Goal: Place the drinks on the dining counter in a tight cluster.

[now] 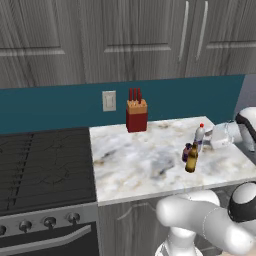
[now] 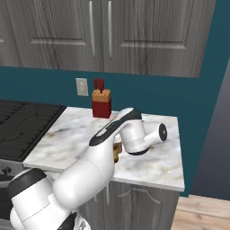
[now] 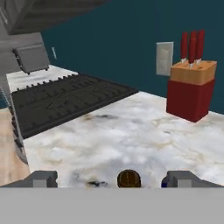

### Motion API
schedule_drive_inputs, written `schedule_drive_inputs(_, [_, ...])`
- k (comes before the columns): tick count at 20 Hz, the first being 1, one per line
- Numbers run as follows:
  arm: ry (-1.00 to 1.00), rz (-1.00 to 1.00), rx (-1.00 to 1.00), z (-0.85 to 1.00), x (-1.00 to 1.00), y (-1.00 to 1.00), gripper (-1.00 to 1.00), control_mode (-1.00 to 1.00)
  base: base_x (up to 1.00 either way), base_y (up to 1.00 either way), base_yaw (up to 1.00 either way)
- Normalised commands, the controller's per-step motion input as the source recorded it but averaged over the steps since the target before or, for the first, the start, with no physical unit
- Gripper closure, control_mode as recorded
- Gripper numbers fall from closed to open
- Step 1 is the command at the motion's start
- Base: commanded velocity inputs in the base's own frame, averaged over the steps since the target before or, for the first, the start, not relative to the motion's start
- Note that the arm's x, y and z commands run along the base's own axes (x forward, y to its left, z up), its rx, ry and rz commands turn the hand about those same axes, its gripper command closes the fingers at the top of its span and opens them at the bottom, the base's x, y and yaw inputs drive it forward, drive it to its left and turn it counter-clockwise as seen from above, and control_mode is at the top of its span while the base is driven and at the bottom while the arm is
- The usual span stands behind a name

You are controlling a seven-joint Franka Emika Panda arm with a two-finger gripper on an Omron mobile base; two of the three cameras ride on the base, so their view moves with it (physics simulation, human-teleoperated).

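Three drinks stand close together near the right end of a small marble counter (image 1: pixel 140 165): a brown beer bottle (image 1: pixel 191 159), a clear bottle with a red cap (image 1: pixel 199 135) and a short dark-maroon bottle (image 1: pixel 187 151). My gripper (image 1: pixel 216 137) hovers just right of them, above the counter, pointing left towards the stove. In the hand view the gripper (image 3: pixel 113 179) is open, and the beer bottle's round brown top (image 3: pixel 129 178) shows low between the two fingertips, not gripped. My arm hides most of the bottles in the right base view, where part of the beer bottle (image 2: pixel 116 153) shows. The dining counter is out of view.
A red knife block (image 1: pixel 136 116) stands at the back of the counter by a wall socket (image 1: pixel 109 100). The black stove (image 1: pixel 45 165) adjoins the counter on the left. Grey cabinets hang above the teal wall. The counter's right edge lies close to the bottles.
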Motion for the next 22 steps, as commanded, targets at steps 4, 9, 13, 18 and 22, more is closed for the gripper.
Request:
schedule_drive_inputs(4, [-0.22,0.27,0.00,0.00,-0.12,-0.17,-1.00,-1.00,0.00,0.00,0.00])
schedule_drive_inputs(9, [-0.16,0.14,0.00,0.00,-0.38,0.00,-1.00,-1.00,0.00,0.00,0.00])
schedule_drive_inputs(13, [-0.01,0.01,0.00,-0.38,-0.04,0.01,-1.00,-1.00,0.00,0.00,0.00])
schedule_drive_inputs(18, [0.00,0.00,0.00,-0.56,0.00,0.01,-1.00,-1.00,0.00,0.00,0.00])
schedule_drive_inputs(22, [0.01,0.00,0.00,-0.40,0.00,0.00,-1.00,-1.00,0.00,0.00,0.00])
